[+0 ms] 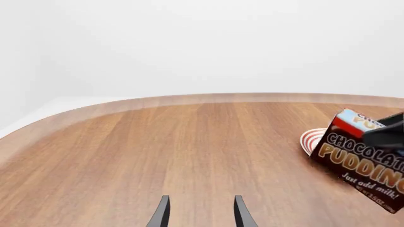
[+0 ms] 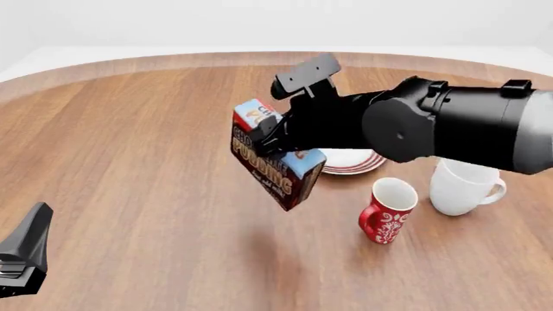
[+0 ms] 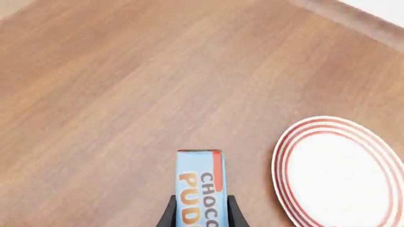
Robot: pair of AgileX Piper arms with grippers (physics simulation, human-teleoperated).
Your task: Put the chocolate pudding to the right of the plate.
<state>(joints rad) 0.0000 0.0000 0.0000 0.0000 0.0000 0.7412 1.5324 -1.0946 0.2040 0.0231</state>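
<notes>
My right gripper (image 2: 278, 137) is shut on the chocolate pudding (image 2: 276, 163), a carton with a light blue top and dark brown front, and holds it tilted well above the table, left of the plate. In the right wrist view the carton's blue top (image 3: 198, 182) sits between my fingers. The carton also shows in the left wrist view (image 1: 363, 156). The white plate with red rings (image 2: 350, 161) lies on the table, partly hidden behind my right arm; it shows in the right wrist view (image 3: 338, 172). My left gripper (image 1: 200, 213) is open and empty, low at the near left (image 2: 24, 256).
A red patterned mug (image 2: 387, 210) stands in front of the plate. A plain white mug (image 2: 462, 188) stands to its right. The round wooden table's far edge (image 2: 216, 59) curves behind them.
</notes>
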